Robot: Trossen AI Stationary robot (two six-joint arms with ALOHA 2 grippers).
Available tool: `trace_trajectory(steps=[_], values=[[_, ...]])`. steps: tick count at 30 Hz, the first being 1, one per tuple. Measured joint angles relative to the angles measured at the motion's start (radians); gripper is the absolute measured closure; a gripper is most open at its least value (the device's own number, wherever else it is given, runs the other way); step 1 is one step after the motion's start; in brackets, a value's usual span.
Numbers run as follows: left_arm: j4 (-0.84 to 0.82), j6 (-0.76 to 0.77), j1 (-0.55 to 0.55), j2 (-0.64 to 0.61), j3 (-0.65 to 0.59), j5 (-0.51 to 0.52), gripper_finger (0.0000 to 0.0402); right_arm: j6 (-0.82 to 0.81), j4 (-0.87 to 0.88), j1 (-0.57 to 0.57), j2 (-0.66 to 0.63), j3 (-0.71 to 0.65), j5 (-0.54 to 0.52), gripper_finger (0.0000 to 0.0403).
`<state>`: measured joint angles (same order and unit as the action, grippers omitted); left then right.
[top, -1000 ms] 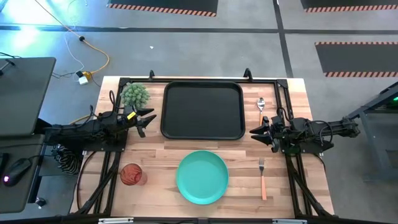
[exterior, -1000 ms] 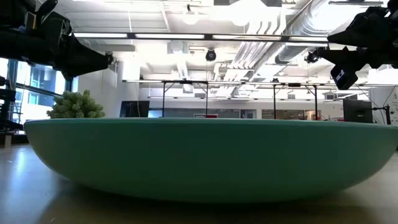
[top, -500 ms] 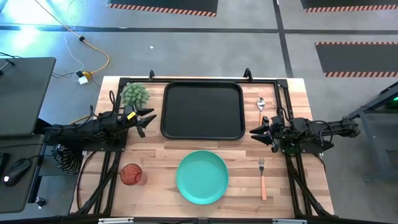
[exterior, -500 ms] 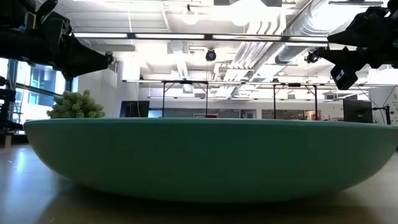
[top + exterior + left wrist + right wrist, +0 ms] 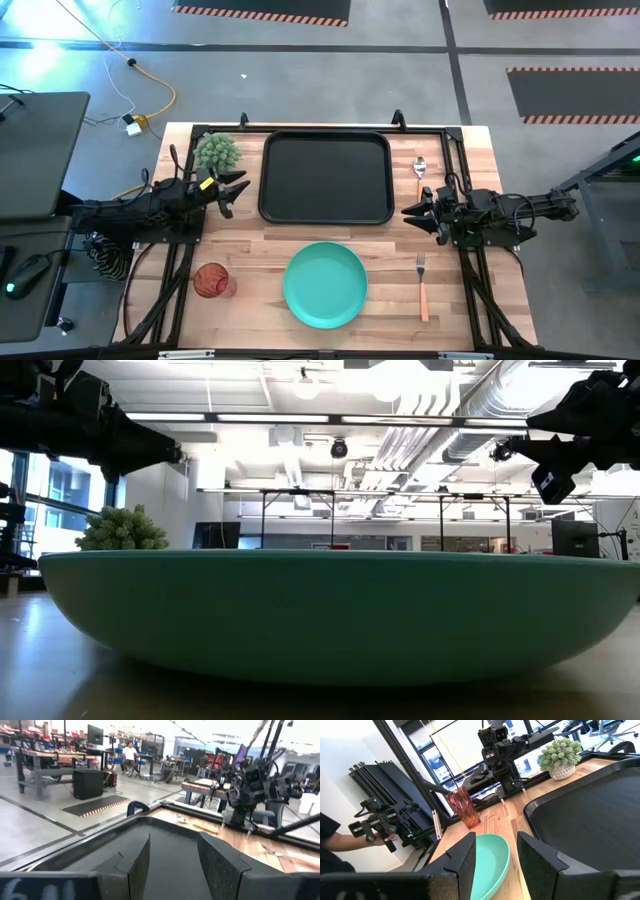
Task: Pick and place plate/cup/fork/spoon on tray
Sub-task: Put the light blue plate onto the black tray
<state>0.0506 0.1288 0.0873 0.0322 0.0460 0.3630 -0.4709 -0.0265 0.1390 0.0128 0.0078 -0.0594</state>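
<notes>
Left claw [image 5: 233,190] parted and empty, hovering off the tray's left edge beside the spiky green plant [image 5: 217,152]; right claw [image 5: 411,212] likewise parted and empty, off the tray's right edge, between spoon and fork

Plate [image 5: 325,284] flat on the desk [image 5: 250,250] near the front edge, just in front of the empty tray [image 5: 325,176]; probably rigid, light and smooth, so best pinched across the raised rim on one side, with slipping or tilting the likely trouble

Cup [image 5: 211,281] upright left of the plate, translucent, likely thin-walled and light; grip over one wall at the lip, or across the body

Fork [image 5: 422,286] right of the plate and spoon [image 5: 420,175] right of the tray, both slim, stiff, lying low; handle mid-length the sensible hold, fingers pressed nearly to the wood
</notes>
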Motion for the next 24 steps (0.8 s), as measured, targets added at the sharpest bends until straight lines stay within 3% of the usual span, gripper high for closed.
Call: trace_trajectory(steps=[5,16,24], values=[[0.097,0.049,0.000,0.000,0.000,0.001,0.0245,0.000,0.000,0.000,0.000,0.000,0.000,0.0268],[0.484,0.112,0.000,0.000,0.004,0.001,0.0245,0.000,0.000,0.000,0.000,0.000,0.000,0.0268],[0.496,0.165,0.000,0.038,0.131,-0.072,0.0245,0.000,0.000,0.000,0.000,0.000,0.000,0.0268]])
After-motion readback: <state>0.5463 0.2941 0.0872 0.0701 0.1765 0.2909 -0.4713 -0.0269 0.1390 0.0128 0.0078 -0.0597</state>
